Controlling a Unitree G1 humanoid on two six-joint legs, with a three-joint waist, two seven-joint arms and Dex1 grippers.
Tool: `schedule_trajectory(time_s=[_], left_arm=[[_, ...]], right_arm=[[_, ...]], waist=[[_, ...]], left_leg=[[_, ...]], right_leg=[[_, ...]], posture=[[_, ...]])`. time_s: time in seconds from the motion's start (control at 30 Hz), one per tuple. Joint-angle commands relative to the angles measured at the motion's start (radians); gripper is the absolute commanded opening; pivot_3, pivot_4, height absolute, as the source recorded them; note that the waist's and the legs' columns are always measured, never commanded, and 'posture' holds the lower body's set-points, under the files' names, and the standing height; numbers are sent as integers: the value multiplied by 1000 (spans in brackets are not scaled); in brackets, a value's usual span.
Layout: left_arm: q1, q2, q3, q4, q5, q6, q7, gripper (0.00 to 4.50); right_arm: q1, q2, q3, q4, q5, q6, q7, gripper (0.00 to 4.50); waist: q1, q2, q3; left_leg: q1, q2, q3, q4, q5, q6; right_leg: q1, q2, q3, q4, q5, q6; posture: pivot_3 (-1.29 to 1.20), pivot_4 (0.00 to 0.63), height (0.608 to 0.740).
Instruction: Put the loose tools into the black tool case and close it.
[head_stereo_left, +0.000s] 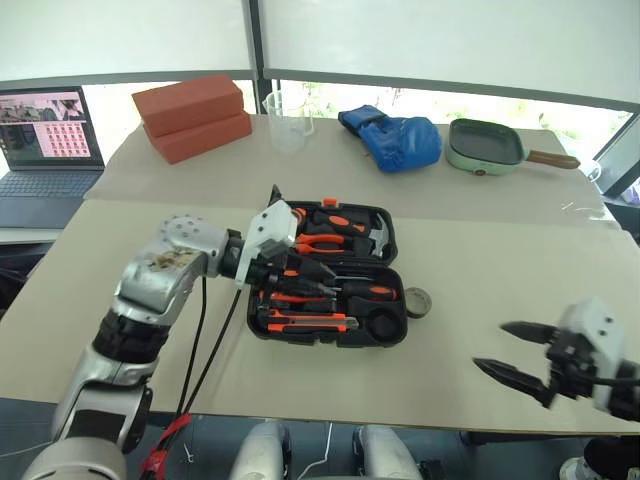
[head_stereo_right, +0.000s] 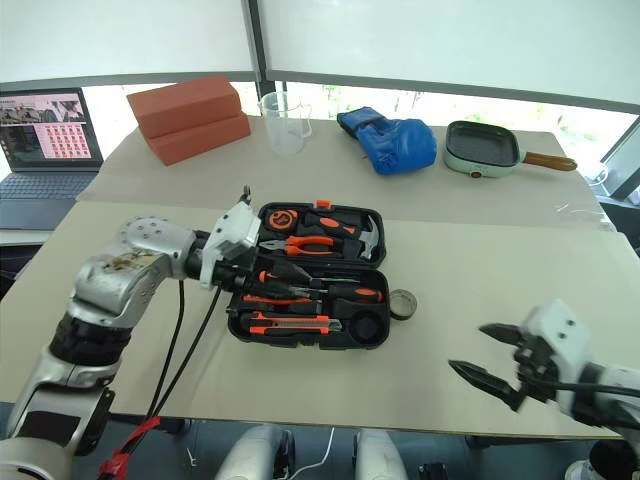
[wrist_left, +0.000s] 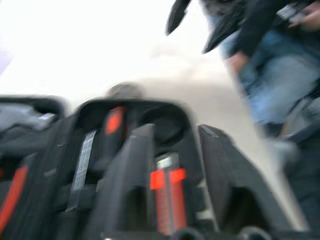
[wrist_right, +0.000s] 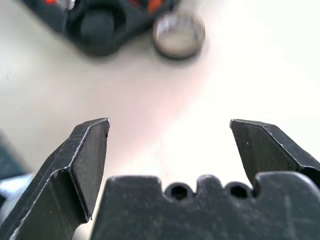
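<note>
The black tool case (head_stereo_right: 312, 275) lies open on the table with screwdrivers, knife and tester pen already in its slots, directly under the left gripper (head_stereo_right: 262, 272), whose fingers stand partly apart and hold nothing. The small dark tape roll (head_stereo_right: 402, 304) is the one loose tool left, touching the case's edge and well off to the left of the right gripper (head_stereo_right: 487, 358), which hangs wide open and empty near the table's front edge. The risk, I judge, is that a reach for the roll nudges it along the table or bumps the case, and that the left gripper's fingers, so low over the slots, catch a seated tool and lift it out.
</note>
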Motion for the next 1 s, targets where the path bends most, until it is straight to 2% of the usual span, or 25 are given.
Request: schedule_trajectory(time_s=[0.03,0.1,0.17,0.27,0.43,0.63,0.7,0.73,0.8,1.0], left_arm=[[4,22,67,-90,-95,50,26,3120],[13,34,73,-111,-110,53,37,3893],[19,42,71,-125,-117,52,46,4410],[23,49,60,-135,-113,37,64,4410],[27,73,40,-156,-104,33,79,4410],[46,110,47,-181,-107,38,105,4410],[51,110,46,-171,-89,15,123,4500],[53,108,45,-165,-80,2,132,4500],[55,106,43,-158,-78,-8,138,4500],[47,102,38,-162,-94,-5,142,4500]], right_arm=[[-21,-77,-58,68,-12,-58,114,4500],[-79,-131,-9,114,-23,-86,154,4500],[-183,-182,88,159,-38,-118,180,4500],[-370,-208,267,222,-85,-165,197,4500],[-687,-134,581,298,-198,-220,229,4500],[-851,-35,773,398,-334,-308,229,4500],[-884,-1,812,435,-369,-314,219,3973],[-893,11,830,452,-389,-318,214,3879],[-907,34,853,491,-424,-334,199,3063],[-939,75,868,601,-485,-368,162,1018]], waist=[[-2,0,0],[-4,0,0],[-11,0,0],[-17,0,1],[-20,0,2],[-13,0,3],[-11,0,3],[-10,0,3],[-9,0,3],[-8,0,3]], left_leg=[[1,0,1,0,0,0],[2,0,1,0,0,0],[3,0,1,0,0,0],[3,0,1,-1,0,0],[1,-1,1,-1,0,0],[0,-1,1,-1,0,0],[0,-1,1,-1,0,0],[0,-1,1,-1,0,0],[0,-1,1,-1,0,0],[0,-1,2,-1,0,0]], right_leg=[[0,0,1,0,0,0],[1,0,1,0,0,0],[1,1,1,0,0,0],[1,1,2,0,0,-1],[-1,1,2,0,0,-1],[-2,-1,1,0,-1,0],[-2,-1,1,0,-1,0],[-2,0,1,1,-1,0],[-2,0,1,1,-1,0],[-2,0,1,1,-1,0]], posture=[[0,150,738],[0,150,738],[0,150,738],[0,150,738],[0,150,738],[0,150,738],[0,150,738],[0,150,738],[0,150,738],[0,150,738]])
